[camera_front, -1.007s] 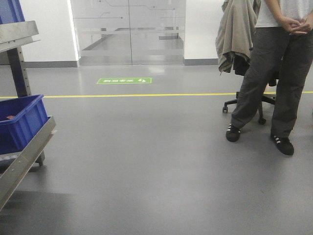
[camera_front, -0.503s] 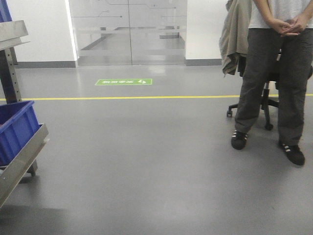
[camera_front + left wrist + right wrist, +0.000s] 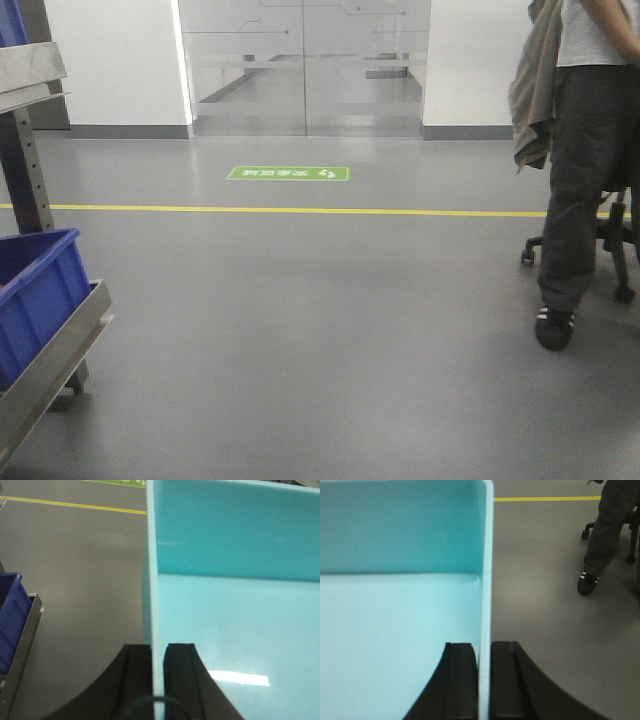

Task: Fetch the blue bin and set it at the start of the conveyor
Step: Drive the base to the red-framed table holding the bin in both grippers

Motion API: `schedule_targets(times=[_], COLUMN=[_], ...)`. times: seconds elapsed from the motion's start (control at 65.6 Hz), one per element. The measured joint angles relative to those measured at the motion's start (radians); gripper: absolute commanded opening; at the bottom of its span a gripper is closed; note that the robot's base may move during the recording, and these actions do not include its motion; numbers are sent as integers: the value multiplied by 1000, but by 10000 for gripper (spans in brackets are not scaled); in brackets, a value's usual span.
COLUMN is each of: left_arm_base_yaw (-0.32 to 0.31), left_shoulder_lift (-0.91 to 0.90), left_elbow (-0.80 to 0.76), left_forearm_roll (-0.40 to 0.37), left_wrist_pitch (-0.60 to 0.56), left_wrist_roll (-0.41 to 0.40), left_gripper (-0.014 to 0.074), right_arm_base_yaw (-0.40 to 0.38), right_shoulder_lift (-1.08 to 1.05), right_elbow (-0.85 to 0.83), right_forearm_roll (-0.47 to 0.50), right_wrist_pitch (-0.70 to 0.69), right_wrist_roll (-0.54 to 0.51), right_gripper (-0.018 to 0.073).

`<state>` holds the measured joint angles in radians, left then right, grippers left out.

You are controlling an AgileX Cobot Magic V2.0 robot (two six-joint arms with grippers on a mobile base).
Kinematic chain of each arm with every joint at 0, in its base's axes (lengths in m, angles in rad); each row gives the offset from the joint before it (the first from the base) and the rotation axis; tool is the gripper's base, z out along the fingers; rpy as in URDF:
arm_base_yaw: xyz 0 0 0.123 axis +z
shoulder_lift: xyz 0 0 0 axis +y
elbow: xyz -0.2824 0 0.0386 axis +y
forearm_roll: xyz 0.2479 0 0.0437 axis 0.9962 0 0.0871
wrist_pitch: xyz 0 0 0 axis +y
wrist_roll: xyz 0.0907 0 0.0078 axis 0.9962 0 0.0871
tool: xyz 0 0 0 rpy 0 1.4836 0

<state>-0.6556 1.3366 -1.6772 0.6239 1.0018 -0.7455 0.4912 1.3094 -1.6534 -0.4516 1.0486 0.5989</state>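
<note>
- Left wrist-mounted cam: blue bin (image 3: 235,630) fills the right side of frame. I see its smooth pale inner wall and bottom.
- left gripper (image 3: 158,652) is pinched narrow on the bin's left side wall, w/ one black finger outside and one inside, both tight on the plastic.
- Right wrist cam: same bin (image 3: 395,630) fills the left side. right gripper (image 3: 483,652) is clamped the same way on the opposite wall.
- So the bin sits btwn my two grippers, w/ grey floor (image 3: 320,350) showing past both walls.
- Front cam, left edge: dark blue bin (image 3: 35,295) sits on a slanted steel rack (image 3: 55,365), also seen by the left wrist cam.
- Farther out: yellow line (image 3: 300,211) runs across the floor, w/ a green floor sign (image 3: 288,174) beyond it and glass doors (image 3: 305,70) behind that.
- Right edge: person (image 3: 585,170) in dark trousers stands beside an office chair (image 3: 615,235).
</note>
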Motion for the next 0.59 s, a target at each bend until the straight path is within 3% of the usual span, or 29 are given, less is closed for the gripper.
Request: schedule_targets(times=[0.595], left_arm_base_yaw=[0], left_shoulder_lift=[0], left_elbow=[0], left_forearm_roll=[25], left_wrist_pitch=[-22], left_wrist_roll=[2], left_gripper=[-111], right_arm_base_yaw=[0], right_shoulder_lift=[0], right_elbow=[0], right_forearm_roll=[0], right_wrist_pitch=[-8], right_wrist_roll=[0], right_gripper=[-162])
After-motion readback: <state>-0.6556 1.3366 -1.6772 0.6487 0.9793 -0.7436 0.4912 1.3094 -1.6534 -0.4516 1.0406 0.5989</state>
